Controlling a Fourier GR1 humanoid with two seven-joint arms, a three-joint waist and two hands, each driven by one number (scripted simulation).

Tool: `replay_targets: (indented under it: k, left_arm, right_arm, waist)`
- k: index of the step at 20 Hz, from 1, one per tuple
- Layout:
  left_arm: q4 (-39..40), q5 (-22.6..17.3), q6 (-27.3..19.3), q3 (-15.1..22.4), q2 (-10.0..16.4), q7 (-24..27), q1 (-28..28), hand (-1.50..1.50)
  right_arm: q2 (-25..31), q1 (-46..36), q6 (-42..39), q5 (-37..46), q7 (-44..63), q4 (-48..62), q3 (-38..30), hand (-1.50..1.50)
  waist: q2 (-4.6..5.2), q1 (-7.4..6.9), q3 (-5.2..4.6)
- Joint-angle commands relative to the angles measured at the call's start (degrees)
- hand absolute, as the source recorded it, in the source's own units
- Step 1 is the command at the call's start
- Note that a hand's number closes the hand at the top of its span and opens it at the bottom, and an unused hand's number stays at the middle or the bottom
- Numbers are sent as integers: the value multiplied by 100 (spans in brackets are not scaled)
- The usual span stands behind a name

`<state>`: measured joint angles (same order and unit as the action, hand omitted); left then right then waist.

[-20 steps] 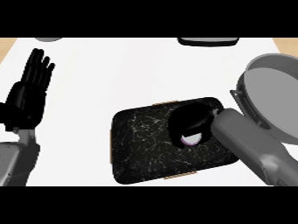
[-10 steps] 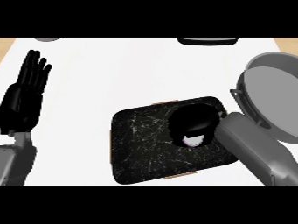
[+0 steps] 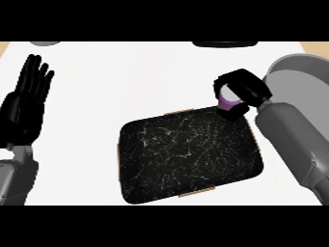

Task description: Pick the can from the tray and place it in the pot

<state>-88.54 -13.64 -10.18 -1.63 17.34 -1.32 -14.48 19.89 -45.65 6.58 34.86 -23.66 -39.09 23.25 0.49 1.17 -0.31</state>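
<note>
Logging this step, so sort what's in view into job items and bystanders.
Job: can, tray, pot, right hand curled round the can.
Bystanders: left hand, resting open at left; grey object and dark object at the view's top.

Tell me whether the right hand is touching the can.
Touching. The head view shows the right hand with its fingers curled round the can, hiding most of it, over the tray's far right corner.

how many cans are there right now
1. The can is held in the right hand, whose fingers hide most of it, by the far right corner of the tray, next to the pot. No other can shows.
</note>
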Motion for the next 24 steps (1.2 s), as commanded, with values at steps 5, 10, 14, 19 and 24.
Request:
replay_targets:
  k: [5,10,14,19,24]
  left_arm:
    - [-27,14,46,53,15,-25,-41,0]
    - [17,33,38,153,-85,-32,-143,0]
    - [20,76,-2,230,-122,-145,-290,0]
    - [138,-39,125,12,14,-71,-246,0]
    - [74,-1,95,-64,-51,176,186,0]
  right_arm:
    - [200,-874,1731,187,3550,807,-1142,150]
    - [391,-1543,3013,1002,5605,1256,-1146,150]
    - [501,-2118,3526,1911,7370,1796,-842,150]
    - [93,-2536,3364,2964,9539,2463,-306,150]
    - [19,-2620,2574,3141,10228,2373,-285,150]
  waist:
    - [-79,-173,-45]
    - [-26,-301,-54]
    - [-36,-336,-34]
    - [-52,-280,-5]
    - [-132,-52,14]
